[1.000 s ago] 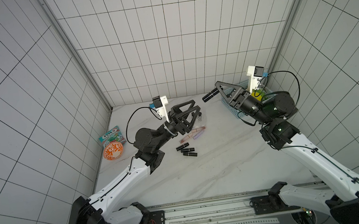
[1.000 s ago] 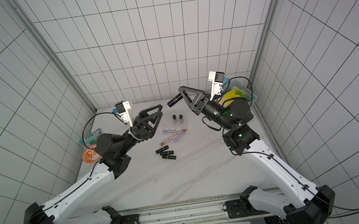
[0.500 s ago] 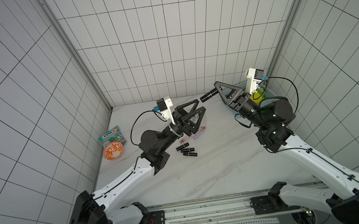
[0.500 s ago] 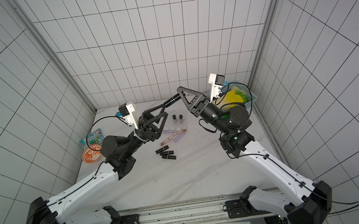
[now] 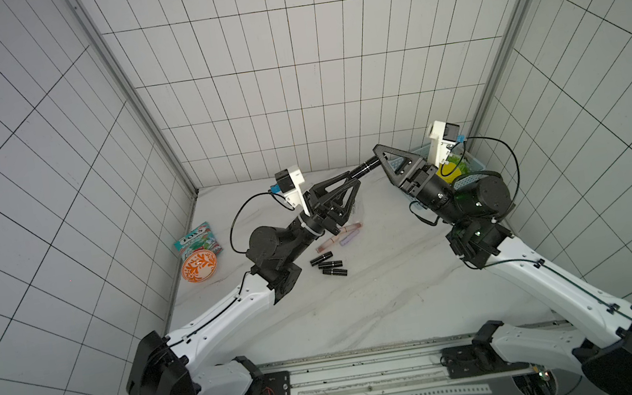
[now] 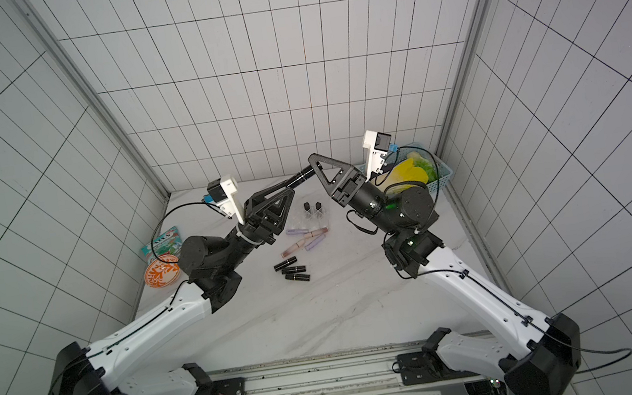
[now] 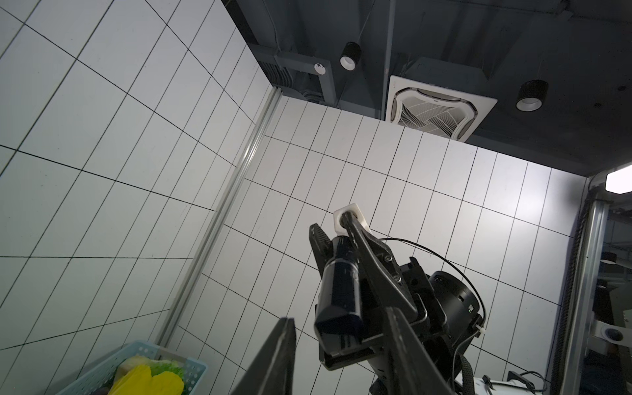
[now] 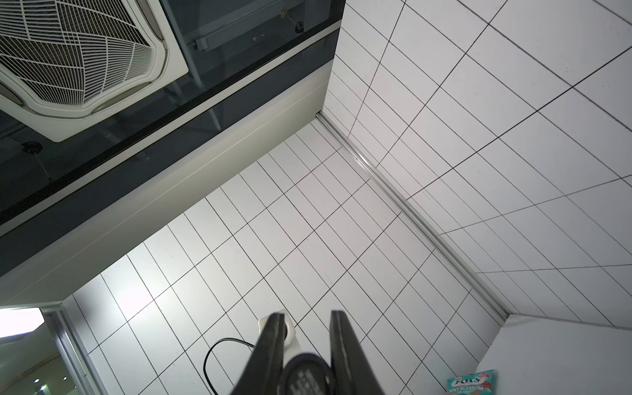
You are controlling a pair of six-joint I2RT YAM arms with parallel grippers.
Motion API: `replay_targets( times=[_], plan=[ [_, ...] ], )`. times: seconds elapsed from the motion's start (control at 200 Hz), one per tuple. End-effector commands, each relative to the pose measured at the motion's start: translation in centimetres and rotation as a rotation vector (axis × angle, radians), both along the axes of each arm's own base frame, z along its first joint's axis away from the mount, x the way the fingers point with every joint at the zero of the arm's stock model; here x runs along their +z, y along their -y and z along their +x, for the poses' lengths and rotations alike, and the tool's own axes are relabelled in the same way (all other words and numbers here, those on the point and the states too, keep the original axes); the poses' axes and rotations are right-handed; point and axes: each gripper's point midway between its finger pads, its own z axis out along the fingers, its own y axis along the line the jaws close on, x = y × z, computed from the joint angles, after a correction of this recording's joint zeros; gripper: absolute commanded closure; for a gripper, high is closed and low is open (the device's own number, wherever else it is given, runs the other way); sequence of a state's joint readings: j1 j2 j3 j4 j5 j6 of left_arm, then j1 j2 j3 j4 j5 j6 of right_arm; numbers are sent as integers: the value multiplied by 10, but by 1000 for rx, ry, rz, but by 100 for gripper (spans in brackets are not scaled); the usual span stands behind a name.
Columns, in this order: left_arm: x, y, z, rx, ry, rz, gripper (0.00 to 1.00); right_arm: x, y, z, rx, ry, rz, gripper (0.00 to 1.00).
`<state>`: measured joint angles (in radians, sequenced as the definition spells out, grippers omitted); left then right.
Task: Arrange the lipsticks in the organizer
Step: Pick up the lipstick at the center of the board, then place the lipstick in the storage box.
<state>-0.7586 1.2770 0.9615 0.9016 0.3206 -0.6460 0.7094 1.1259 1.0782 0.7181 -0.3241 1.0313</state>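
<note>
- The black lipstick [image 5: 364, 167] is a glossy dark tube, held roughly level in the air above the far middle of the table.
- The right gripper [image 5: 378, 159] pinches one end of it. The left gripper [image 5: 354, 178] has its jaws spread around the other end, with a gap on one side in the left wrist view.
- The organizer [image 6: 316, 217] is a small clear holder with square cells, standing far of centre.
- There are six black tubes [image 6: 294, 269] in all: one held, three lying near the middle, two upright in the organizer.
- Two lilac tubes [image 6: 314, 243] and two pink-clear tubes [image 6: 315, 232] lie just in front of the organizer.
- The table [image 6: 323, 323] is white and marble-patterned, with white tiled walls on three sides.
- A blue basket [image 6: 444, 174] sits far right, with an orange bowl [image 6: 161, 272] and a mint packet [image 6: 163, 243] at left.
</note>
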Motion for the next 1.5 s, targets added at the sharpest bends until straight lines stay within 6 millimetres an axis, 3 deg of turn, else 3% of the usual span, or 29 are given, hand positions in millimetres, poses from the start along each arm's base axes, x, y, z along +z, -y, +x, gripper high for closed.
replay_targets(
  times=[0.0, 0.275, 0.42, 0.71, 0.75, 0.875, 0.94, 1.024, 1.239, 1.364, 1.494],
  plan=[
    [12, -1, 0, 8, 24, -18, 62, 1, -4, -5, 23, 12, 26, 89],
    [16, -1, 2, 21, 24, -22, 64, -1, -7, -5, 30, 10, 17, 89],
    [16, -1, 2, 19, 19, -21, 78, 0, -7, -6, 28, 13, 14, 89],
    [18, -1, 2, 21, 18, -19, 93, 0, -10, -6, 36, 13, 6, 86],
    [18, -1, 3, 25, 17, -20, 93, 0, -12, -6, 39, 15, -2, 80],
    [15, -7, 5, 64, 9, -16, 94, -4, -14, -6, 29, 19, -52, 33],
    [12, -13, 8, 103, -1, -9, 95, -9, -10, -4, -12, 6, -112, 14],
    [1, -19, 13, 147, -25, 61, 95, -19, 3, 1, -91, -34, -204, 0],
    [-41, -53, 40, 376, -160, 359, 95, -44, 56, 7, -355, -54, -463, 1],
    [-78, -77, 69, 491, -302, 589, 96, -61, 84, 12, -485, -76, -609, 1],
    [-121, -92, 100, 535, -439, 786, 96, -81, 99, 21, -560, -113, -747, 1]
  ],
)
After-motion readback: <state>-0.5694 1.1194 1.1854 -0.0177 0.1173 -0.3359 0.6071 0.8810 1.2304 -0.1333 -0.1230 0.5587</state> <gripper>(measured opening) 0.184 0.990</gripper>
